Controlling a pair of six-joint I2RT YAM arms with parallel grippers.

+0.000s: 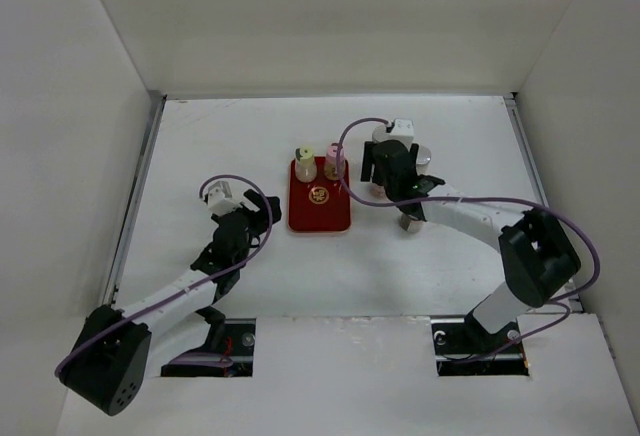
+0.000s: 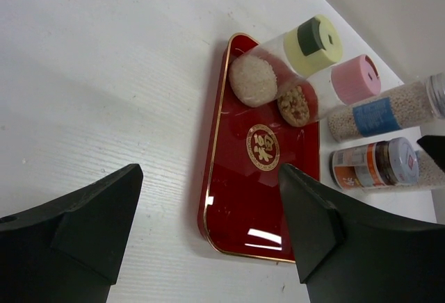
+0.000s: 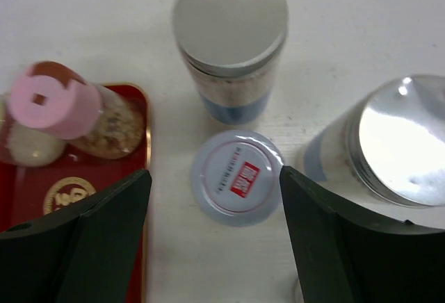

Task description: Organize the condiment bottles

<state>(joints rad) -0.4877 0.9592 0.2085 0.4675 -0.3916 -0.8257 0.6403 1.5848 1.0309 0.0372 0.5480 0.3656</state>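
A yellow-capped bottle (image 1: 305,161) and a pink-capped bottle (image 1: 334,159) stand at the far end of the red tray (image 1: 318,218). My right gripper (image 3: 214,178) is open above a short bottle with a labelled whitish lid (image 3: 236,176), which stands on the table right of the tray, between the fingers. Two silver-capped bottles (image 3: 229,18) (image 3: 400,140) stand behind and to the right of it. In the top view the right gripper (image 1: 385,178) hides the short bottle. My left gripper (image 2: 208,174) is open and empty, left of the tray's near end (image 1: 262,211).
Another bottle (image 1: 409,222) shows partly under the right arm. White walls close the table at the back and sides. The tray's near half (image 2: 257,192) is bare red with a gold emblem.
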